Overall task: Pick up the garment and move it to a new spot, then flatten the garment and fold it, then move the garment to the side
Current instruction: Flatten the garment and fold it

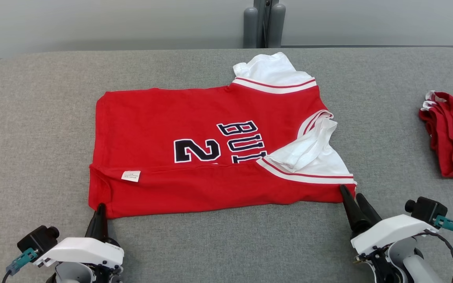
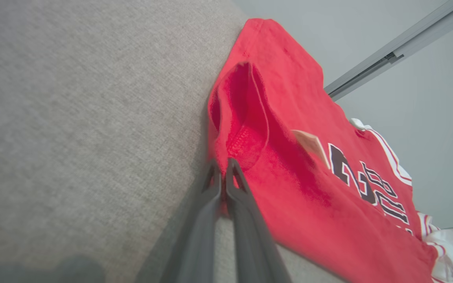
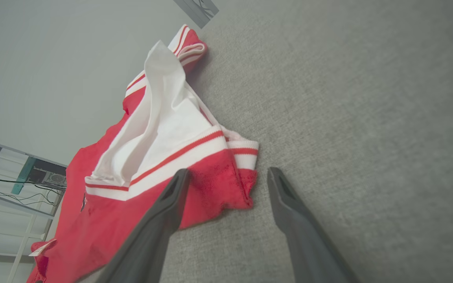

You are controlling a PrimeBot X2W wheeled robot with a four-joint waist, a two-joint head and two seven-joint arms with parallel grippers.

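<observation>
The garment (image 1: 210,157), a red jersey with white sleeves and dark lettering, lies folded lengthwise on the grey table (image 1: 34,137). Its near edge faces me. My left gripper (image 1: 100,206) is at the garment's near left corner, shut on the hem. In the left wrist view the left gripper (image 2: 222,171) pinches a strip of the red garment (image 2: 309,188) between its closed fingers. My right gripper (image 1: 351,193) is open at the near right corner. In the right wrist view the right gripper (image 3: 228,177) straddles the red corner of the garment (image 3: 210,188) just below the white striped sleeve band.
A second red and white garment (image 1: 450,137) lies bunched at the table's right edge. A grey post (image 1: 264,23) stands behind the far edge, against a pale wall. Bare grey table surface stretches to the left of the jersey and along the near edge.
</observation>
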